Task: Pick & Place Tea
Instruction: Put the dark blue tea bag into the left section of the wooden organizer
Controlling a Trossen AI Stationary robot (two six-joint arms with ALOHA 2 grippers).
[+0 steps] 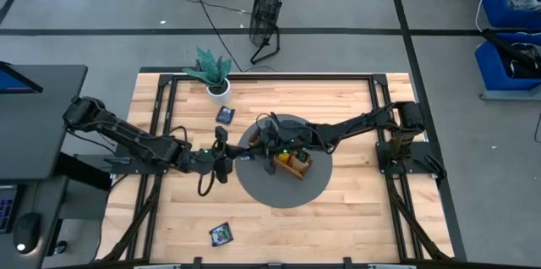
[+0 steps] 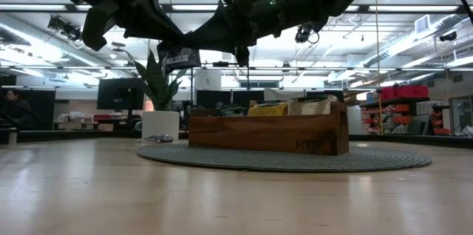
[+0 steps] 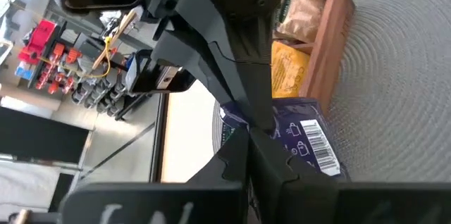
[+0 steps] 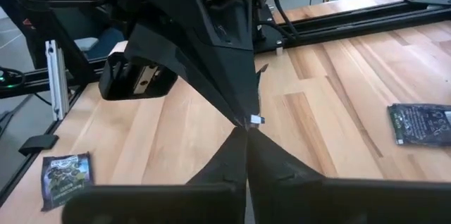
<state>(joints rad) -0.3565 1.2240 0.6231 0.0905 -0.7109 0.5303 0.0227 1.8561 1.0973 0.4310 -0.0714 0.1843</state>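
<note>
Left end effector [image 1: 243, 156] clamps blue sachet [image 3: 310, 143] above mat [image 1: 254, 189]; right end effector [image 4: 246, 127] closed on it too.

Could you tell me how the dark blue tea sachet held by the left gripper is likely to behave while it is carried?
The dark blue tea sachet looks thin and flat, so it is probably very light. Held by one edge in the left gripper, it may flex or droop. Its printed wrapper looks smooth, so it could slip if the grip loosens.

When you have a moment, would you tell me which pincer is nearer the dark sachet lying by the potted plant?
The left pincer is nearer: it sits at the round mat's left edge, just below the dark sachet. The right pincer hangs farther right, over the mat beside the wooden tray.
</note>
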